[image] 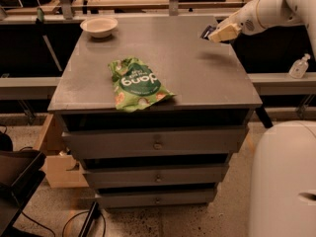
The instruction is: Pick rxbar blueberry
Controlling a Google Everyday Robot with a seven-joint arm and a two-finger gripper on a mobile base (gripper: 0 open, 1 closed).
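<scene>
My gripper (218,34) hangs above the far right part of the grey cabinet top (197,78), at the end of the white arm that comes in from the upper right. It is shut on the rxbar blueberry (207,32), a small dark navy bar of which only the left end shows past the cream fingers (224,33). The bar is lifted off the surface; a shadow lies on the top below it.
A large green snack bag (136,84) lies near the front middle of the top. A white bowl (99,26) stands at the far left corner. A sanitizer bottle (299,67) stands on the ledge at right. Drawers (157,143) are below. The robot's white base (284,181) is at lower right.
</scene>
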